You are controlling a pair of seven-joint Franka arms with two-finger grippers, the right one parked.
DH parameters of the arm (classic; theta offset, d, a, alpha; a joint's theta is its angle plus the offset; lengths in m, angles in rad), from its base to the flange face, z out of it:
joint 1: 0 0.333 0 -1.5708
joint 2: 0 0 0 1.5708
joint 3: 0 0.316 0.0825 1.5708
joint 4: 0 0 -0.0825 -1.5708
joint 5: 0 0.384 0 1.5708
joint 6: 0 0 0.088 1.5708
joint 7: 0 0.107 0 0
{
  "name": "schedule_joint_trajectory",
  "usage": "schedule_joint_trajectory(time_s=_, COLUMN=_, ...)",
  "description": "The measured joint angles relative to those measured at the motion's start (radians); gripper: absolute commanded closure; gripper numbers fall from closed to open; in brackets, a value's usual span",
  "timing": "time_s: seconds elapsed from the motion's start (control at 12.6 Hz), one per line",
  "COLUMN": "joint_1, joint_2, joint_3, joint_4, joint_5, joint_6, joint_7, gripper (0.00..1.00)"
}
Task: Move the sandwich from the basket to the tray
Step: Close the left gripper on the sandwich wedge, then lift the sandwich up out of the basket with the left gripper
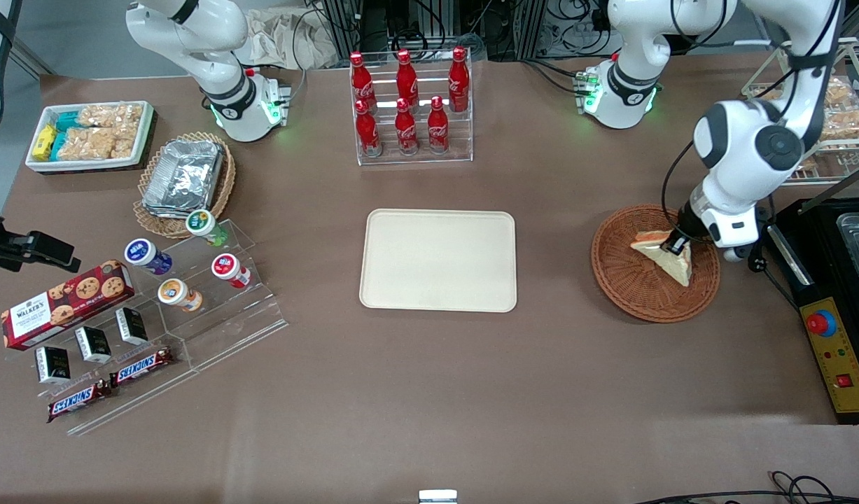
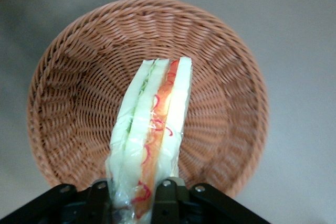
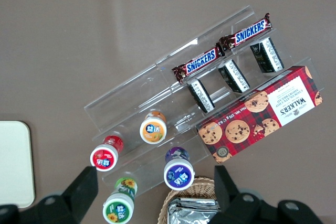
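Note:
The sandwich point(image 1: 664, 256) is a wrapped white-bread wedge over the reddish-brown wicker basket point(image 1: 629, 280) toward the working arm's end of the table. My left gripper point(image 1: 676, 243) is up over the basket and shut on the sandwich's wide end. In the left wrist view the black fingers point(image 2: 164, 199) press both sides of the sandwich point(image 2: 152, 124), whose orange-red and green layers point out over the basket's floor point(image 2: 220, 87). The cream-beige tray point(image 1: 438, 260) lies flat at the table's middle and holds nothing.
A rack of red cola bottles point(image 1: 409, 105) stands farther from the front camera than the tray. A black and yellow control box point(image 1: 839, 357) lies beside the basket at the table's edge. Snack displays point(image 1: 142, 315) sit toward the parked arm's end.

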Motion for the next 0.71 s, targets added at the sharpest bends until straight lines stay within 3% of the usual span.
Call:
schedule_joint_trajectory(time_s=0.24, joint_1=0.000, joint_2=-0.088, joint_3=-0.012, joint_4=0.166, joint_5=0.000, joint_6=-0.289, joint_7=0.138, gripper=1.00)
schedule_joint_trajectory(time_s=0.48, joint_1=0.000, joint_2=-0.095, joint_3=-0.050, joint_4=0.444, joint_5=0.000, joint_6=-0.598, joint_7=0.213, gripper=1.00)
schedule_joint_trajectory(time_s=0.71, joint_1=-0.002, joint_2=-0.087, joint_3=-0.173, joint_4=0.554, joint_5=0.001, joint_6=-0.668, joint_7=0.216, gripper=1.00)
